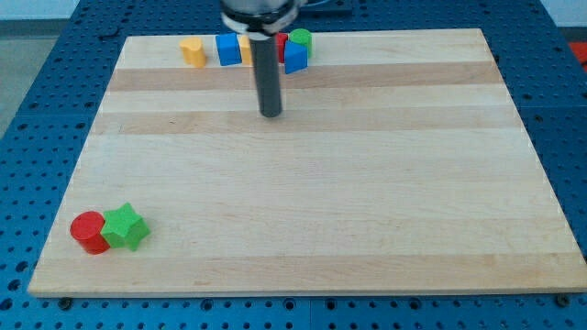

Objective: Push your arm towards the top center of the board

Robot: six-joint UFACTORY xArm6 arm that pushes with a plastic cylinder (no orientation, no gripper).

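My dark rod comes down from the view's top, and my tip [271,114] rests on the wooden board [367,183] a little below its top centre. Just above the tip, along the top edge, lies a row of blocks: a yellow block [192,51], a blue cube [227,49], a yellow block [246,50] mostly hidden by the rod, a blue block [294,58], a red block [282,41] barely showing and a green block [301,39]. The tip touches none of them.
A red cylinder [89,231] and a green star block [125,227] sit touching at the board's bottom left corner. Blue perforated table [37,110] surrounds the board.
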